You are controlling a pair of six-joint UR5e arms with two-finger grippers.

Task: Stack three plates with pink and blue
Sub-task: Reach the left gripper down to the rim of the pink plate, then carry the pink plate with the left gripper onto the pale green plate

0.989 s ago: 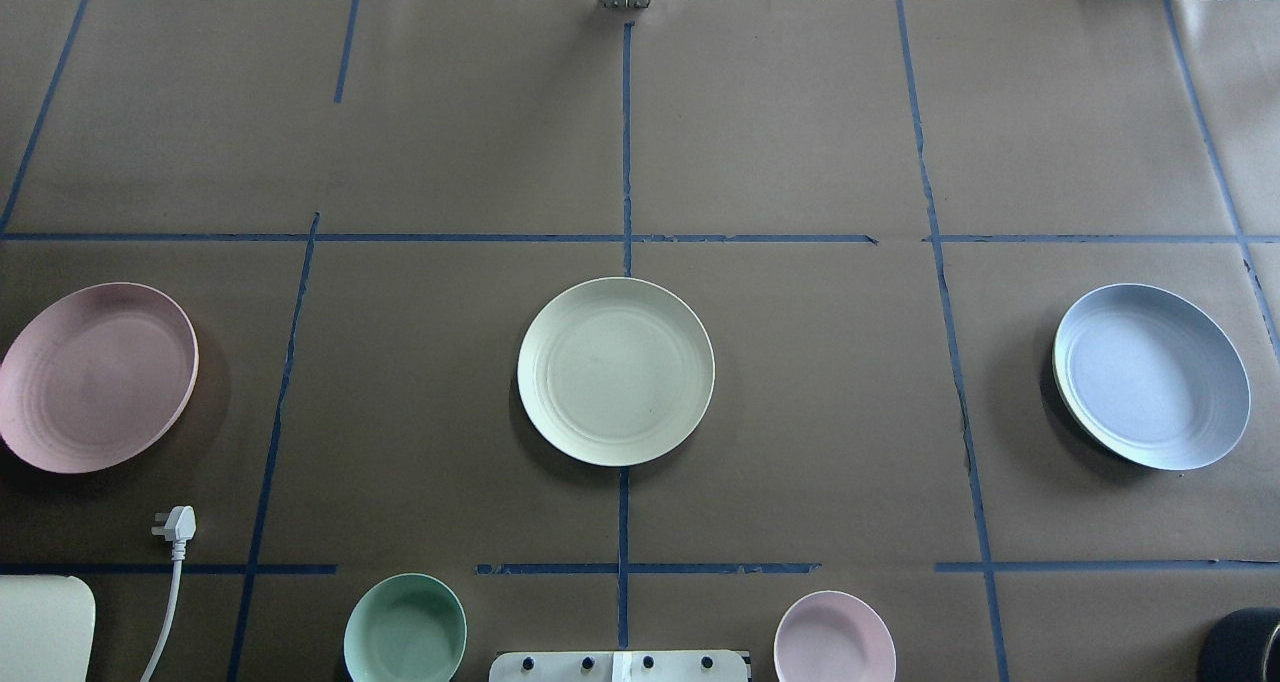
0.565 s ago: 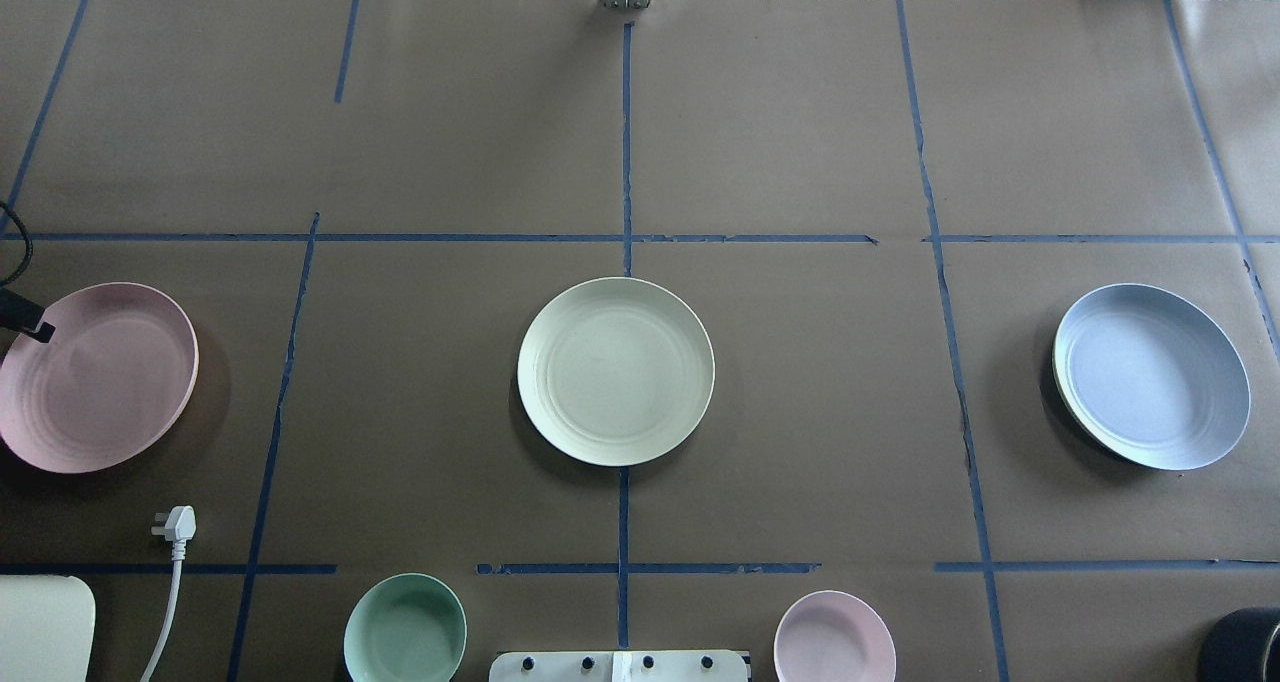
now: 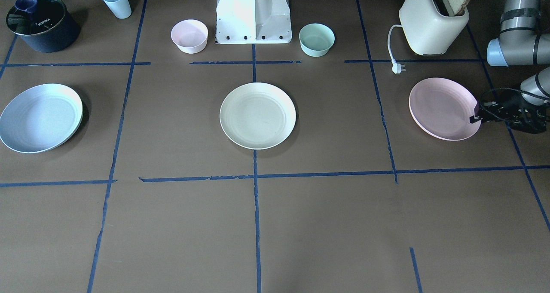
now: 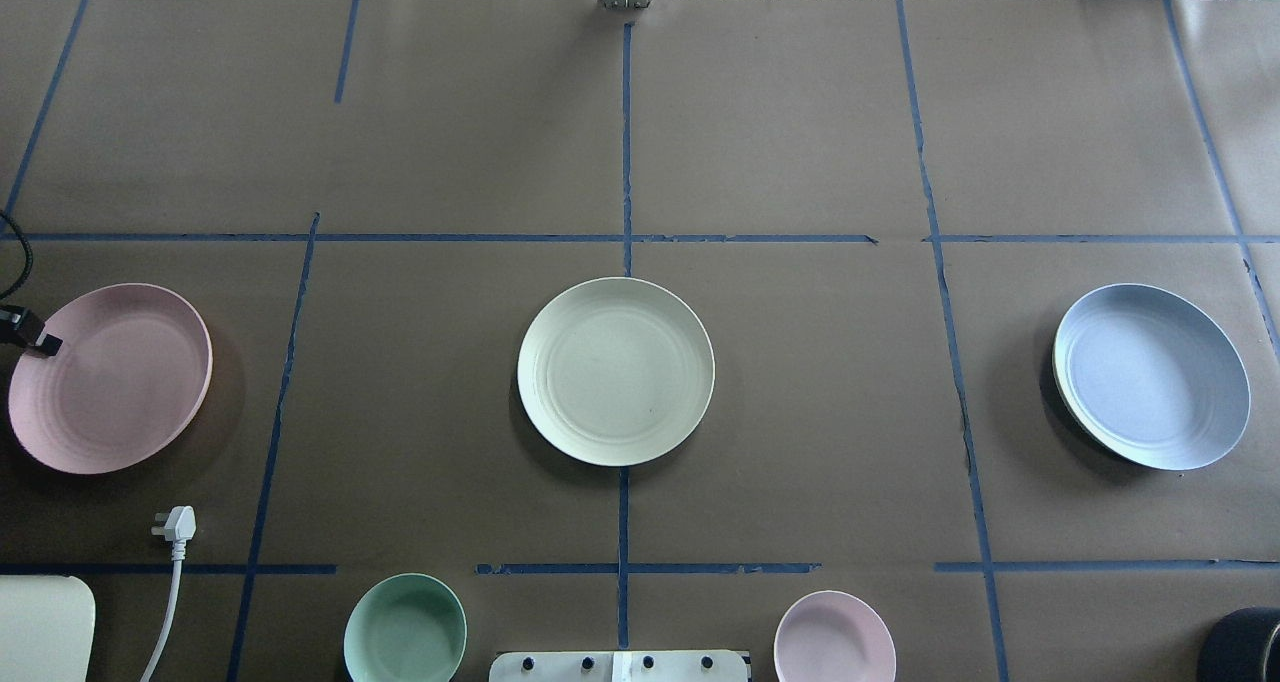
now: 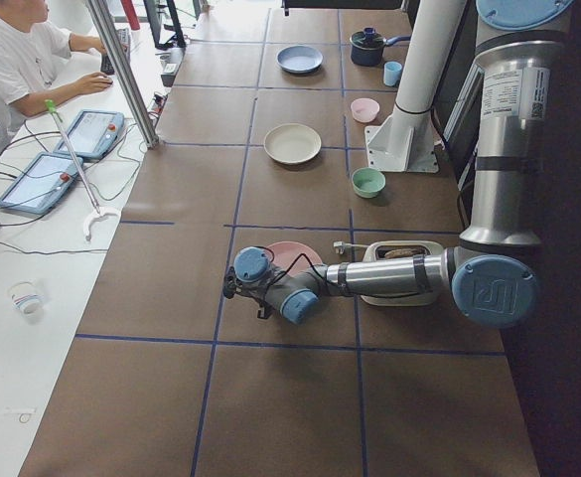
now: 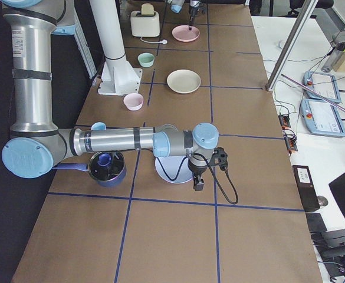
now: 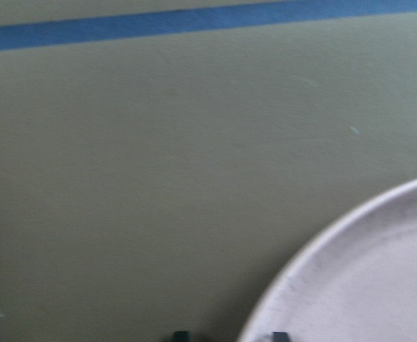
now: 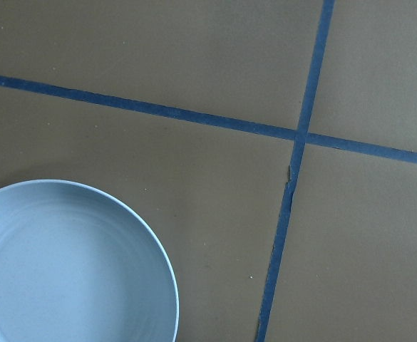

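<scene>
1. Comparing with a second ago: the left gripper (image 4: 42, 342) was then outside the overhead view and now sits at the rim of the pink plate (image 4: 110, 377). The plate has slid a little toward the desk's middle, and its shadow on that side is wider.
2. The pink plate lies near the desk's left edge, with the gripper on the part of its rim nearest that edge. In the wrist view the rim runs between the two dark fingertips (image 7: 279, 335), one outside it and one over the plate. The gap is narrow and still closing on the rim.
3. Being round, the plate has no long axis; its hollow faces up.
4. The cream plate (image 4: 615, 370) at the desk's middle and the blue plate (image 4: 1150, 375) near the right edge are unmoved. The right gripper (image 6: 199, 184) hangs just beside the blue plate, and I cannot tell how wide it stands.
</scene>
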